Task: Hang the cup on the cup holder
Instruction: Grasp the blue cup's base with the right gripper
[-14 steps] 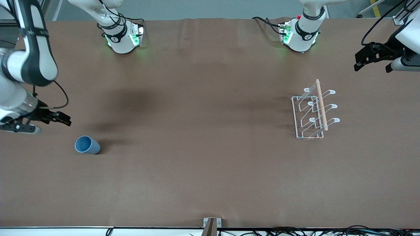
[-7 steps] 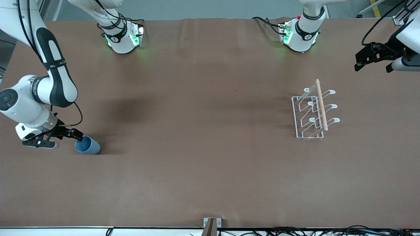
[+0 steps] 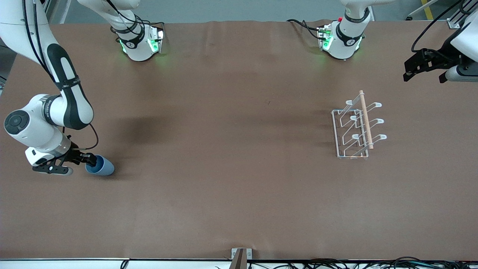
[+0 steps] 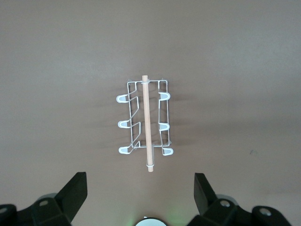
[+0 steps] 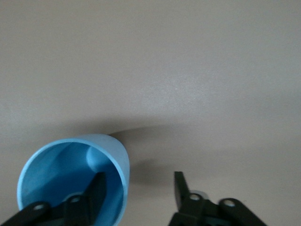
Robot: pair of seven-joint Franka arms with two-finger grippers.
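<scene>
- Brown table (image 3: 231, 179) covering fills the scene, with both robot bases along its top edge.
- Light blue cup (image 3: 100, 166) stands upright on the table toward the right arm's end, well apart from the cup holder, its open mouth facing the right gripper.
- Right gripper (image 3: 89, 160), which a second ago hung clear of the cup, is now at the cup's rim; one finger (image 5: 96, 190) sits inside the mouth and the other outside the wall, jaws parted and not yet clamped.
- White wire cup holder (image 3: 354, 129) with its wooden rod (image 3: 366, 119) stands unchanged toward the left arm's end.
- Left gripper (image 3: 425, 69) waits with jaws spread wide, holding nothing, up near the cup holder.
- No readable writing is visible.
</scene>
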